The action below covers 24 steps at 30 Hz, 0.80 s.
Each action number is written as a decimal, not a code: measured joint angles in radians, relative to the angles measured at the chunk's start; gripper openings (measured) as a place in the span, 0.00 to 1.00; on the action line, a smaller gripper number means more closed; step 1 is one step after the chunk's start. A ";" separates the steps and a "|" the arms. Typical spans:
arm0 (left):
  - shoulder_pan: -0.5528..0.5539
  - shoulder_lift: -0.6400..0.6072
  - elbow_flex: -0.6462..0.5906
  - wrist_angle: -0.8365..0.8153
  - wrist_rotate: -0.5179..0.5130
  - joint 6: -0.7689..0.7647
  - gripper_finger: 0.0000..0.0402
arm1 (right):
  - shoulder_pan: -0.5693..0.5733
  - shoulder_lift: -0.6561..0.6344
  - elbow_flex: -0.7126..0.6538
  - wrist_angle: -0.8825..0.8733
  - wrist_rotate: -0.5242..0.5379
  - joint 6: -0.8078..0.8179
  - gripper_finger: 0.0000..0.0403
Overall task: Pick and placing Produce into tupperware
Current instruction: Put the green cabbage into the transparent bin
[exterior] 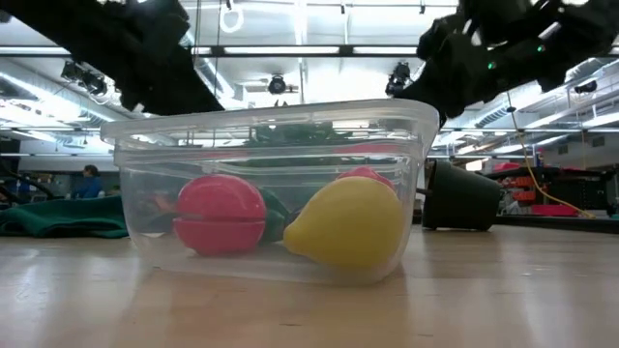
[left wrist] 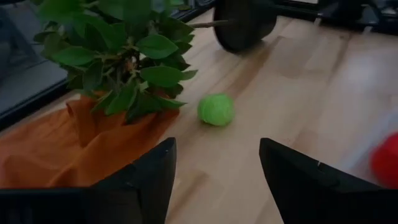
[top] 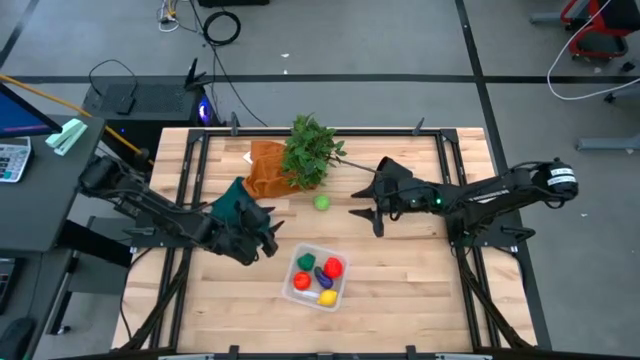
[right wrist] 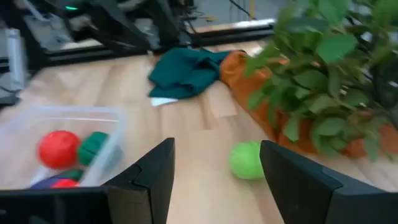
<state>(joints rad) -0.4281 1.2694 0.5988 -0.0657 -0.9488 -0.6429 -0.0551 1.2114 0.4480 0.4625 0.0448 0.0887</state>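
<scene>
Progress: the clear tupperware tub sits on the wooden worktop near its front edge, between the two arms. Five toy pieces lie inside it. The high view shows a red piece, a second red piece, a green piece, a yellow piece and a dark purple piece. The low view confirms the yellow lemon-shaped piece and a red ball-shaped piece resting against the near wall of the tub.

Outstanding: one green ball lies loose on the worktop, apart from the tub, just in front of the potted plant and the orange cloth. Judged from this layout, the task is nearly complete, with this single piece left to move.

Arm pose: the right gripper hangs over the worktop just beside the green ball, on its right-hand side. Its jaws are partly open, and its wrist view shows the ball ahead of them and low, not yet between them. This arm appears best placed for the last pick.

The left gripper is stationed beside the dark green cloth, close to the tub's back-left corner. Its jaws are also partly open and hold nothing. Its wrist view looks toward the green ball and the plant.
</scene>
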 joint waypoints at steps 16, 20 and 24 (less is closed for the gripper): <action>0.028 0.000 -0.004 0.235 -0.002 0.236 0.58 | -0.093 0.368 0.198 0.082 -0.026 -0.063 0.51; 0.028 0.000 -0.004 0.231 -0.002 0.230 0.57 | -0.093 0.419 0.316 -0.119 -0.026 -0.086 0.59; 0.028 0.000 -0.004 0.233 -0.002 0.234 0.57 | -0.093 0.452 0.378 -0.214 -0.001 -0.088 0.71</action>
<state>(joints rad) -0.4004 1.2697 0.5953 0.1671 -0.9504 -0.4094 -0.1482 1.6631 0.8259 0.2488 0.0436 0.0011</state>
